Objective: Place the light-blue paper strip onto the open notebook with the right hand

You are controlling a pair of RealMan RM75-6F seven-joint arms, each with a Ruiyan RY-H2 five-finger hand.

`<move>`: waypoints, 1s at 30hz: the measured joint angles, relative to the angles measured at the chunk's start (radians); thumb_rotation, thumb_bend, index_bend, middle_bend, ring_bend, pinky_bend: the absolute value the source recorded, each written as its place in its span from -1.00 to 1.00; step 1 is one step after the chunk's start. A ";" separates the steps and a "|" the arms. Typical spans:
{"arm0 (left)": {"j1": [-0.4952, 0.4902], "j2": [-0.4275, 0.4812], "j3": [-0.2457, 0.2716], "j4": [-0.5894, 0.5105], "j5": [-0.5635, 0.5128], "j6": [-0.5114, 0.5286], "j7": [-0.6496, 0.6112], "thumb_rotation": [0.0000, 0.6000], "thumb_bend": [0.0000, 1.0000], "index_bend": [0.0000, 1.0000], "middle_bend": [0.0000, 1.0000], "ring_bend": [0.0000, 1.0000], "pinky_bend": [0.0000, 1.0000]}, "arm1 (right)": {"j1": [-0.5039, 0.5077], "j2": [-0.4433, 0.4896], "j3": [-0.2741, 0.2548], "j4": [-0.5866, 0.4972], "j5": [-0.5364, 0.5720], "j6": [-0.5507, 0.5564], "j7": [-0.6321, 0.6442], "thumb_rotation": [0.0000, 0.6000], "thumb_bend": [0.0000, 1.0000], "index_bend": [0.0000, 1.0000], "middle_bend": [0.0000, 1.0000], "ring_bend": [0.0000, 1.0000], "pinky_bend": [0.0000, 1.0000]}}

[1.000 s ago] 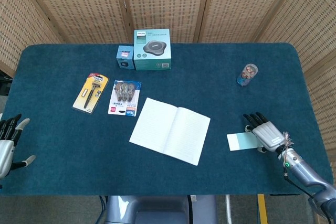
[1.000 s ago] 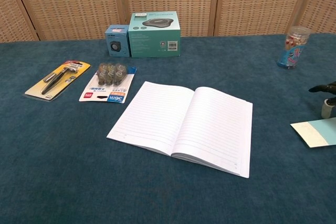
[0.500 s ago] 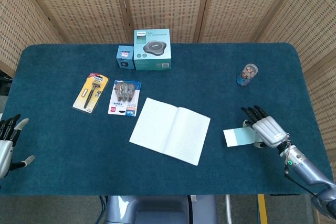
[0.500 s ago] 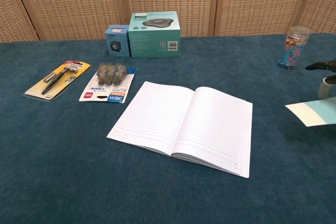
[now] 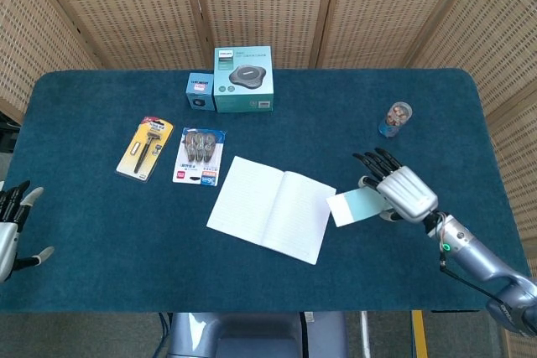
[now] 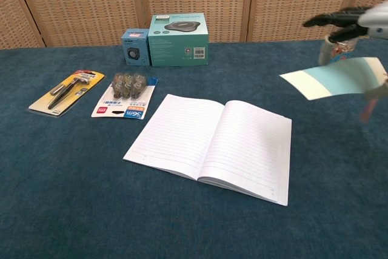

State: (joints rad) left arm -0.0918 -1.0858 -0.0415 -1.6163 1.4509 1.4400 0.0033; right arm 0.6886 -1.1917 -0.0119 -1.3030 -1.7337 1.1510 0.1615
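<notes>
- Two hands show: the right hand (image 5: 401, 192), at centre right of the head view, holds the strip (image 5: 355, 205) by its right end with its dark fingers stretched out above; the left hand (image 5: 12, 228), at the lower left edge, holds nothing, fingers apart.
- In the chest view the strip (image 6: 334, 78) hangs in the air at upper right, clear of the counter (image 5: 92, 257), its free end pointing left toward the notebook (image 5: 272, 208).
- In the head view that free end sits just beside the notebook's right page edge; whether it overlaps the page I cannot tell.
- The strip looks very light and thin. Held at one end it stays fairly flat, so it seems to have some stiffness, yet it would likely flutter or drift if let go from a height.
- It is pale blue with a cream band at the free end. An end grip seems best, leaving the free end to land on the page first.
- The notebook lies open and flat at frame centre, lined pages blank.
- Writing: the teal box (image 5: 243, 79) at upper centre carries a logo that looks like "PHILIPS"; the tape pack (image 5: 200, 157) beside the notebook shows "36m" in the chest view. Other labels are too small to read.
</notes>
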 measured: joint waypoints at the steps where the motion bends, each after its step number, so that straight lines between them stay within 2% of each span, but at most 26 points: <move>1: -0.004 0.001 -0.004 0.000 -0.010 -0.010 0.000 1.00 -1.00 -1.00 -1.00 -1.00 -1.00 | 0.027 0.013 0.018 -0.040 0.004 -0.030 -0.042 1.00 -1.00 0.23 -0.99 -1.00 -1.00; 7: -0.028 0.002 -0.025 0.004 -0.073 -0.068 0.003 1.00 -1.00 -1.00 -1.00 -1.00 -1.00 | 0.171 0.019 0.111 -0.150 0.052 -0.205 -0.231 1.00 -1.00 0.23 -0.95 -1.00 -1.00; 13: -0.056 -0.001 -0.043 0.013 -0.130 -0.128 0.014 1.00 -1.00 -1.00 -1.00 -1.00 -1.00 | 0.281 -0.083 0.156 -0.145 0.095 -0.331 -0.331 1.00 -1.00 0.23 -0.93 -1.00 -1.00; 21: -0.076 0.009 -0.049 0.018 -0.153 -0.174 -0.006 1.00 -1.00 -1.00 -1.00 -1.00 -1.00 | 0.348 -0.211 0.153 -0.063 0.083 -0.386 -0.416 1.00 -1.00 0.26 -0.89 -1.00 -0.95; 30: -0.086 0.014 -0.044 0.014 -0.159 -0.196 -0.010 1.00 -1.00 -1.00 -1.00 -1.00 -1.00 | 0.401 -0.342 0.132 0.095 0.053 -0.410 -0.483 1.00 -1.00 0.28 -0.88 -1.00 -0.87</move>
State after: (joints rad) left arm -0.1781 -1.0716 -0.0857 -1.6025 1.2923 1.2436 -0.0065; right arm 1.0899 -1.5339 0.1204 -1.2079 -1.6803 0.7407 -0.3211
